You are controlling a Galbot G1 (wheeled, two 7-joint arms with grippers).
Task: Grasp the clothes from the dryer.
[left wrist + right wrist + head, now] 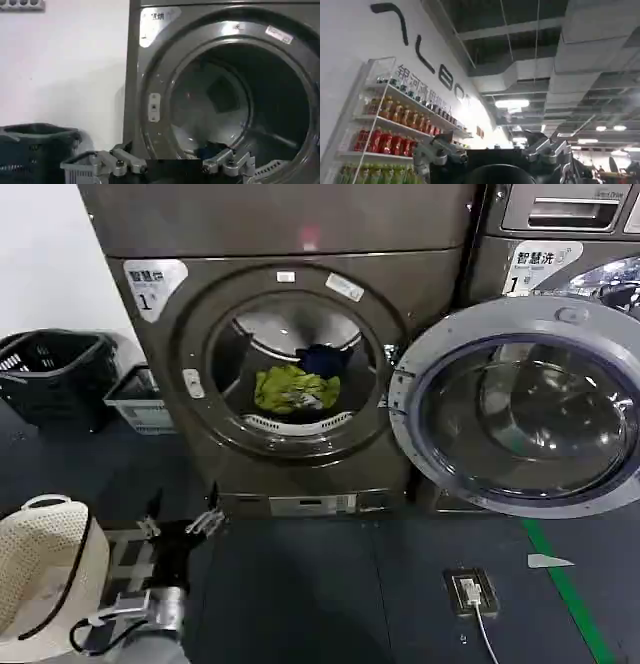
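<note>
At centre frame the bundle of yellow-green and navy clothes (297, 384) lies inside the drum of the big bronze-grey dryer (290, 364), its silver-rimmed glass door (520, 409) swung right, while the left gripper (180, 527) hovers spread apart, empty, lower left.

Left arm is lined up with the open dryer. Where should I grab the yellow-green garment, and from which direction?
Judging by the head view, go straight in through the porthole of the dryer with the left gripper and pinch the raised, crumpled top of the yellow-green garment. It lies loosely heaped on the drum floor near the front, with the navy garment behind it.
</note>
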